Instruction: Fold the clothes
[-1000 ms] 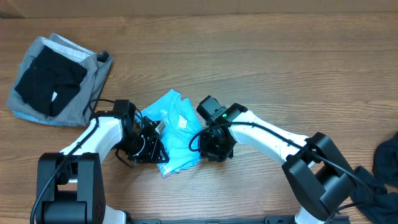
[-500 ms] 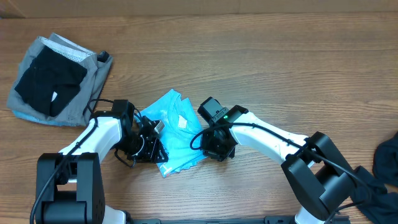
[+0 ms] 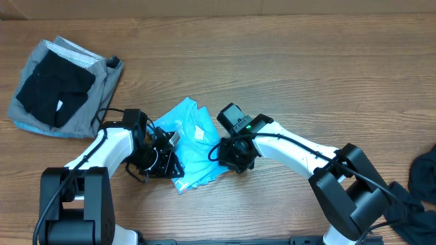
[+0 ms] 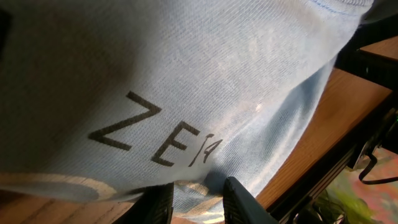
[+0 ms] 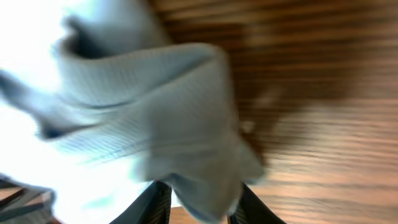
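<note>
Nearest the camera's lower edge in the overhead view, the white left arm (image 3: 109, 146) and white right arm (image 3: 293, 150) rose from black bases cut off by the frame. A dark crumpled garment (image 3: 424, 178) lay at the right edge of the brown wooden table (image 3: 286, 61), only partly in view.

Just beyond the bases, a light-blue short-sleeved cotton T-shirt (image 3: 191, 146) lay bunched on the table between the two arms, a small white label (image 3: 199, 134) showing on top. The arms' black heads covered its left and right edges, so its full outline could not be made out.

In the left wrist view the T-shirt (image 4: 186, 74) filled nearly the whole frame. Dark lettering (image 4: 155, 140) crossed it, its first letters reading Z and E, the rest unclear. The left arm's jaws were partly open at the shirt, with no cloth pinched between the black fingertips (image 4: 245, 202).

The right wrist view was heavily blurred. Pale blue cloth (image 5: 155, 106) hung over the table (image 5: 298, 124), and the right arm's jaws were partly open around its lower edge.

Farthest away, at the table's left corner, a folded grey garment (image 3: 92, 112) lay with a black garment (image 3: 54, 88) on top, well apart from the shirt.
</note>
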Robot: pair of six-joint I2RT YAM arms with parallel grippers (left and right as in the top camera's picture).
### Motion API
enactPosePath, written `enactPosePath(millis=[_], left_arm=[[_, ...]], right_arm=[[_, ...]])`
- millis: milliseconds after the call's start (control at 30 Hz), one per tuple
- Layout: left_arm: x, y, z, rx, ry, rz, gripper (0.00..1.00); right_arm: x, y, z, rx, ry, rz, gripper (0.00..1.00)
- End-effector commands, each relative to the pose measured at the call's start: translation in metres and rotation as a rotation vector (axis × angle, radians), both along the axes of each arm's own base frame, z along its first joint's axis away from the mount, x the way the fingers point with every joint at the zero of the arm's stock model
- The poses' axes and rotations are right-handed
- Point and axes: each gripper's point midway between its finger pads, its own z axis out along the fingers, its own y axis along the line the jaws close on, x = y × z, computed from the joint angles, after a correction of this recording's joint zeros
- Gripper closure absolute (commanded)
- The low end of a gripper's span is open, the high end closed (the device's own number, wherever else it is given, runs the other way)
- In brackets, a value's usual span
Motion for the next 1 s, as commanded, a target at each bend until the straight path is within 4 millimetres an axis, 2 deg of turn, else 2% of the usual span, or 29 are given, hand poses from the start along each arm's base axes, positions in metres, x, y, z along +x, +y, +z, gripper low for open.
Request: enactPosePath(millis=[0,167,267,333,467,600,733,967], left_arm=[[-0.001,0.003,-0.004,0.012,0.002,-0.005,0.69],[-0.001,0.003,-0.004,0.012,0.002,-0.005,0.69],[-0.001,0.003,-0.004,0.012,0.002,-0.005,0.69],[-0.001,0.003,-0.004,0.012,0.002,-0.005,0.69],[-0.001,0.003,-0.004,0.012,0.002,-0.005,0.69],[-0.001,0.004,-0.004,0.015,0.002,-0.006,0.69],[-0.001,0.004,-0.004,0.015,0.001,-0.006,0.69],[-0.001,0.008,-0.006,0.043,0.009,0.001,0.69]], right_arm=[[-0.002,0.009,0.009,0.071,-0.001,0.047,0.65],[0.003,0.005,0.007,0.044,-0.026,0.041,0.67],[0.004,-0.003,0.004,-0.003,-0.037,0.034,0.84],[0.003,-0.009,0.002,-0.032,-0.035,0.031,0.86],[0.004,-0.008,0.004,-0.029,-0.053,0.07,0.96],[0.013,-0.014,0.015,-0.079,-0.109,0.159,0.96],[0.029,-0.042,0.026,-0.259,-0.19,0.227,0.96],[0.048,-0.077,0.031,-0.465,-0.296,0.321,0.95]])
